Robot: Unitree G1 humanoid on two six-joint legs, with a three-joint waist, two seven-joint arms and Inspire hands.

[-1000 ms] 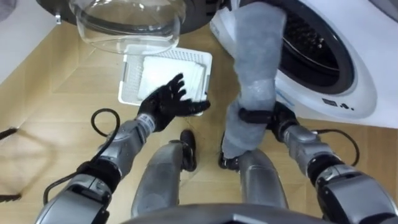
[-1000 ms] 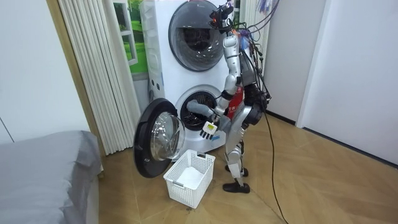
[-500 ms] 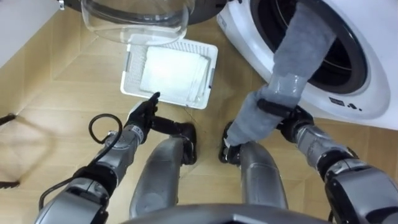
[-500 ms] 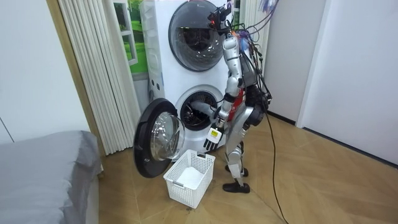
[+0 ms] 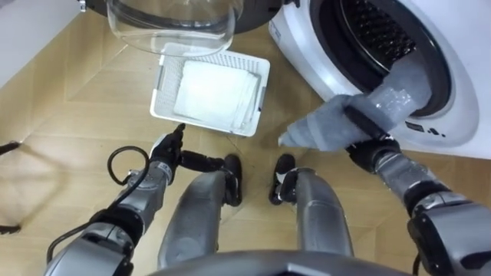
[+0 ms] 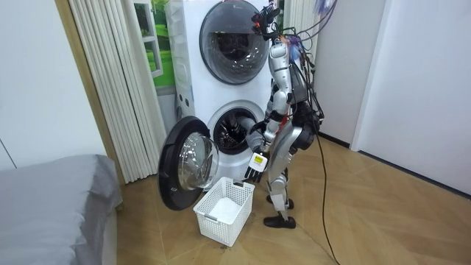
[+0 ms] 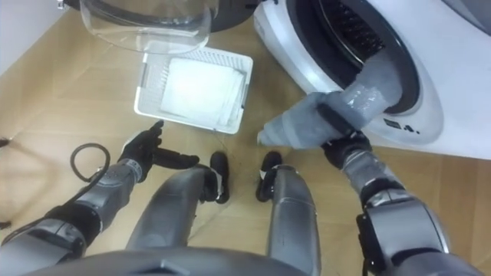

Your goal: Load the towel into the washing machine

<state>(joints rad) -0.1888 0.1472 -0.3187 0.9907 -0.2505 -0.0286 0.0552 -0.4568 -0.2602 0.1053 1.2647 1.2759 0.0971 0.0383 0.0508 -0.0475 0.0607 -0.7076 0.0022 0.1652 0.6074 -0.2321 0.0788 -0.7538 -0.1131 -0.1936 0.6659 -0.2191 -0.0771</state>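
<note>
Wood floor (image 5: pixel 69 130), towel (image 5: pixel 337 126) at washer (image 5: pixel 460 92)

Bright, even indoor light, soft highlights on the glass door (image 5: pixel 169 31).

Grey towel (image 5: pixel 345 123) across washing machine (image 5: pixel 453 92) rim

Limb shells are rounded and silver-grey, with black segmented bands at the forearm joints. The left hand (image 5: pixel 165 147) and right hand (image 5: pixel 376 148) are both black, and a thin black cable loops off the left forearm. Room view: silver torso with a red patch at the waist, dark cable bundle down the back, small white tag behind one hand.
</note>
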